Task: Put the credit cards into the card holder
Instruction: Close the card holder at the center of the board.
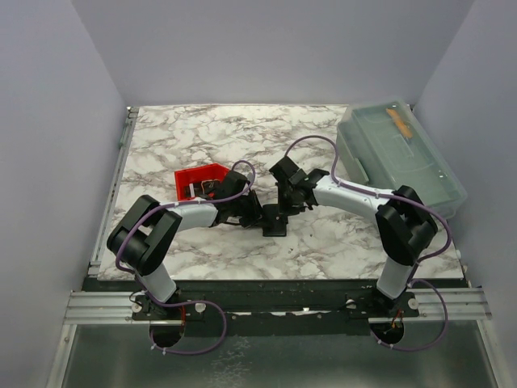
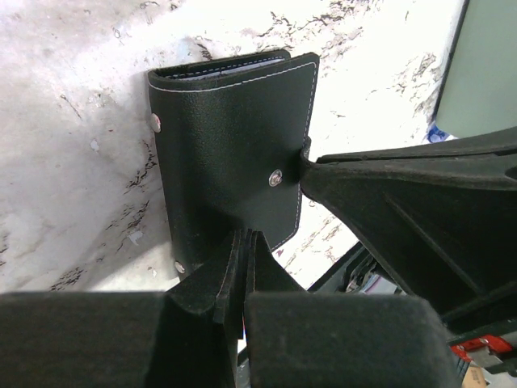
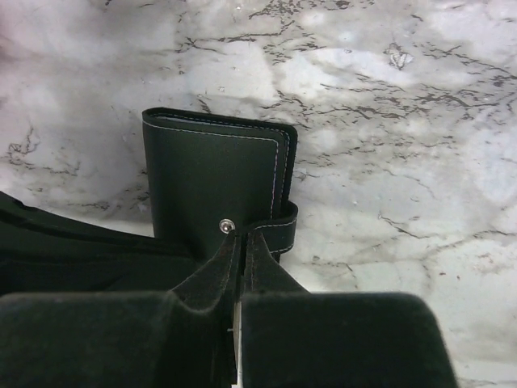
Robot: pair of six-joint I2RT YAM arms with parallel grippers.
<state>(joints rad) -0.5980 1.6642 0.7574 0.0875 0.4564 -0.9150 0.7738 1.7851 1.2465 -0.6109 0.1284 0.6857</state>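
The card holder (image 1: 276, 223) is a black stitched case lying folded on the marble, seen closer in the left wrist view (image 2: 226, 137) and the right wrist view (image 3: 210, 174). My left gripper (image 2: 245, 236) is shut on its near edge. My right gripper (image 3: 242, 238) is shut on the snap strap (image 3: 279, 222) beside the metal stud. In the top view the left gripper (image 1: 255, 210) and the right gripper (image 1: 286, 202) meet over the holder. A thin pale strip (image 2: 218, 71) shows between the covers at the far end. No credit card shows plainly.
A small red tray (image 1: 191, 175) sits just left of the grippers with small dark and pale things in it. A large translucent lidded box (image 1: 400, 153) stands at the back right. The right gripper's finger (image 2: 388, 194) fills the right side of the left wrist view.
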